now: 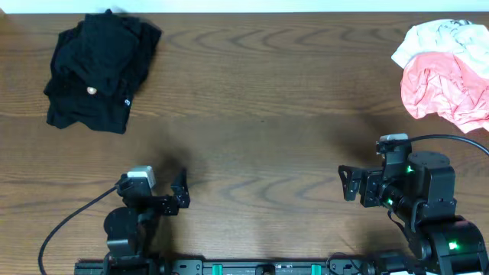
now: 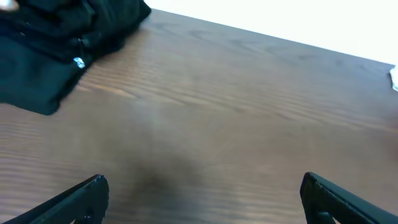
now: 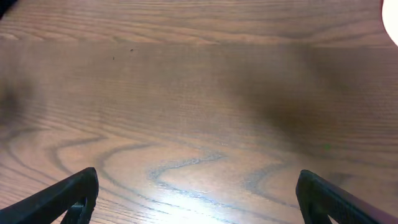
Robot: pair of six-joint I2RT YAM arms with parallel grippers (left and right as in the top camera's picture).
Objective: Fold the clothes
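Heaps, two: black clothes [image 1: 98, 72] far left, pink-white clothes [image 1: 447, 72] far right.

The crumpled heap of black fabric garments [image 1: 99, 69] is plain, save a small pale round button [image 1: 92, 90] and a small whitish mark. There's a rumpled salmon-pink cloth garment [image 1: 443, 92] and a bunched white cloth garment [image 1: 439, 37]. The wooden table [image 1: 260, 99] is warm brown with dark swirling grain.

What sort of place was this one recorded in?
Probably a robot test bench, not a home: a wood-grain table with the robot's left gripper and right gripper at its near edge, a black clothes pile and a pink and white pile at opposite far corners.
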